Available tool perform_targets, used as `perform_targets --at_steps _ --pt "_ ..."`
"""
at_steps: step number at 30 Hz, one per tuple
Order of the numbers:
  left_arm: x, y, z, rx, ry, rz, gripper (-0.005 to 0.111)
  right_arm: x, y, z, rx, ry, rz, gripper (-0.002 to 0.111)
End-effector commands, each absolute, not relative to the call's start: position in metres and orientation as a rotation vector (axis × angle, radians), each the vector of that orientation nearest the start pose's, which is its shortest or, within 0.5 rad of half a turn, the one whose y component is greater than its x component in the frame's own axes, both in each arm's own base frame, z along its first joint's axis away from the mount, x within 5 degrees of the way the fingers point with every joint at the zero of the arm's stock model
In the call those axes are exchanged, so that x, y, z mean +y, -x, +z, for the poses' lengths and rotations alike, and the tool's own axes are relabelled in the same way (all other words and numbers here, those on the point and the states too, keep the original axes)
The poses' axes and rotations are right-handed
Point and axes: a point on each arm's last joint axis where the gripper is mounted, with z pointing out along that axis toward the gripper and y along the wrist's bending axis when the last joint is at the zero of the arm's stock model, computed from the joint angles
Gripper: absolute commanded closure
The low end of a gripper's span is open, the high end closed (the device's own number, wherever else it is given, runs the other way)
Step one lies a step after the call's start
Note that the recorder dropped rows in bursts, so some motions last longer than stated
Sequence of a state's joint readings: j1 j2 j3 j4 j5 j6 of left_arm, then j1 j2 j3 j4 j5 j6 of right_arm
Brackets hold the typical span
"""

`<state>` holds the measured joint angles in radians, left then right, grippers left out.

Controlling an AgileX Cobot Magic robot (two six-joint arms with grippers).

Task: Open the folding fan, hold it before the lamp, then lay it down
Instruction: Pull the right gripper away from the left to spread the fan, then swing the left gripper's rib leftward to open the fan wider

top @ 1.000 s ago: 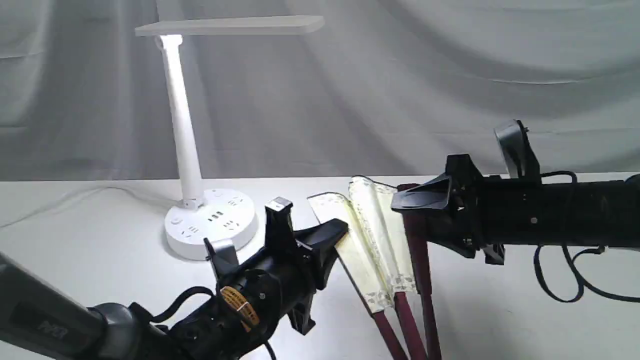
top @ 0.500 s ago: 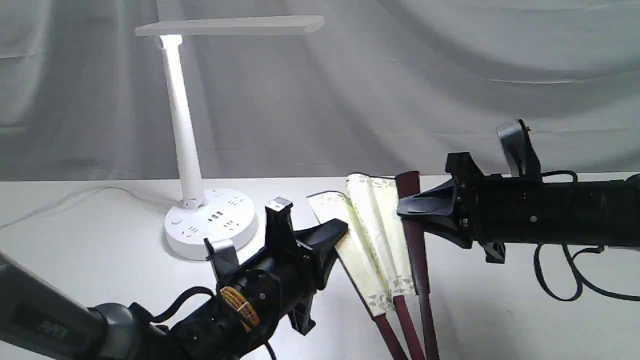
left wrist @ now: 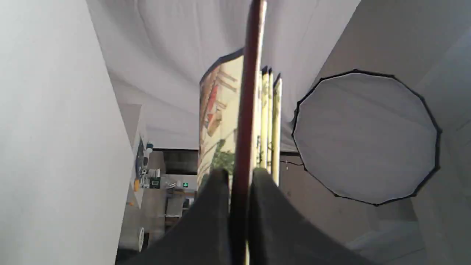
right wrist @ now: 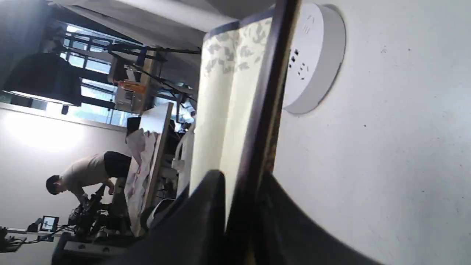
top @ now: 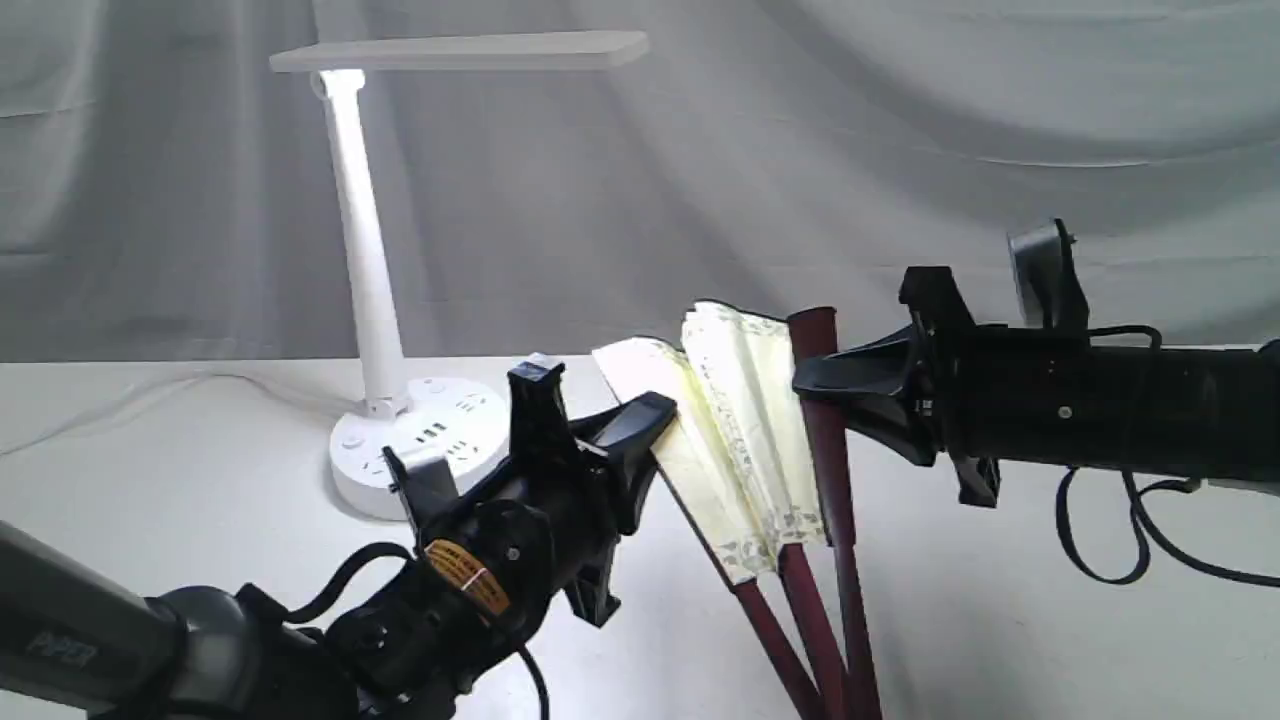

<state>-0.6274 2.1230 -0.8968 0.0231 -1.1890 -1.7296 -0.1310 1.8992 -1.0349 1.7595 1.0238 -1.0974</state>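
Grey cloth (top: 900, 150) hangs behind a white table (top: 1000, 620). The lamp (top: 365, 260) stands at the back left of the table, its flat head reaching right.

The fan (top: 740, 430) is just right of the lamp's base and nearer the camera. It stands nearly upright and only a few pleats are spread. Its maroon ribs run down out of the exterior view, so I cannot tell whether the pivot end rests on the table.

The left gripper (top: 650, 415) pinches the fan's left guard, and its wrist view shows the dark stick squeezed between the jaws (left wrist: 239, 176). The right gripper (top: 805, 380) has its jaws pressed on the right guard (right wrist: 239, 180).

Likely troubles from here:
- Both grips are thin pinches on slick wood. If the arms swing apart off the arc about the pivot, a guard may twist out or the paper leaf may tear.
- The left arm works close to the lamp's base, so a wide sweep leftward might knock it.
- If one grip slips, the half-open fan would likely fold and drop.
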Motion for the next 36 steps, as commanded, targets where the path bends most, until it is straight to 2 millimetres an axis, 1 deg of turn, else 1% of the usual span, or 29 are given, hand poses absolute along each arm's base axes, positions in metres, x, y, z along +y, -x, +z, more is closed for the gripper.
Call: perform_targets --at_steps 1,9,14,19,20,26,28,32,36 --pt "-0.228 -0.325 0.145 1.456 1.009 -1.833 0.107 0.024 -0.373 0.196 2.091 -0.308 1.379 0.108" --pt "-0.223 -0.328 0.146 1.393 1.076 -1.803 0.107 0.021 -0.375 0.193 2.106 -0.339 1.326 0.108" --pt "-0.219 -0.33 0.145 1.357 1.114 -1.779 0.107 0.013 -0.377 0.191 2.108 -0.375 1.283 0.108" --pt "-0.218 -0.331 0.145 1.349 1.11 -1.751 0.107 -0.011 -0.377 0.191 2.081 -0.442 1.241 0.108" --pt "-0.217 -0.331 0.145 1.348 1.105 -1.741 0.107 -0.018 -0.376 0.191 2.071 -0.462 1.236 0.108" --pt "-0.217 -0.331 0.145 1.347 1.093 -1.713 0.107 -0.045 -0.371 0.191 2.06 -0.49 1.221 0.108" --pt "-0.222 -0.327 0.145 1.355 1.077 -1.695 0.107 -0.054 -0.369 0.191 2.052 -0.502 1.214 0.108" --pt "-0.234 -0.314 0.142 1.293 1.185 -1.657 0.107 -0.071 -0.362 0.19 2.058 -0.542 1.222 0.108" --pt "-0.244 -0.306 0.139 1.308 1.197 -1.666 0.107 -0.084 -0.357 0.189 2.065 -0.545 1.204 0.108"
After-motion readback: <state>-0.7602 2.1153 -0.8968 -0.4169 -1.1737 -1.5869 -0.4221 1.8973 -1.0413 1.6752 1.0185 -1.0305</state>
